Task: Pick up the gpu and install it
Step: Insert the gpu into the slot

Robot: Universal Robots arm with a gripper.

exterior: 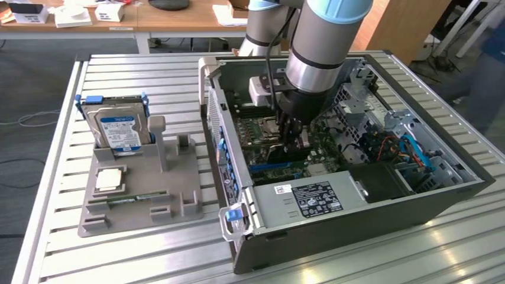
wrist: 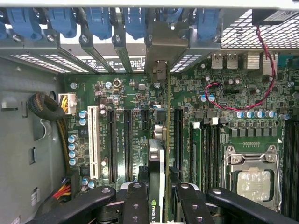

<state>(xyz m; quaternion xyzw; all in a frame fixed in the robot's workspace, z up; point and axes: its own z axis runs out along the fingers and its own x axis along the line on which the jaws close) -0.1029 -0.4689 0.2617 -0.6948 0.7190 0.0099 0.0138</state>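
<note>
Open computer case [exterior: 355,225] lies on its side, motherboard [wrist: 121,93] exposed. Inside, the gripper [wrist: 160,196] has its jaws half closed, clamping the gpu [wrist: 156,158] edge-on over the expansion slots [wrist: 112,140].

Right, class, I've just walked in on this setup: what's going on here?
A Universal Robots arm is reaching down into an open computer case lying on a slatted metal table. Its gripper is closed on the gpu, held edge-on over the motherboard's expansion slots, with the card's metal bracket by the rear slot openings. Whether the card is seated cannot be told. A hard drive stands on the grey tray beside the case.
</note>
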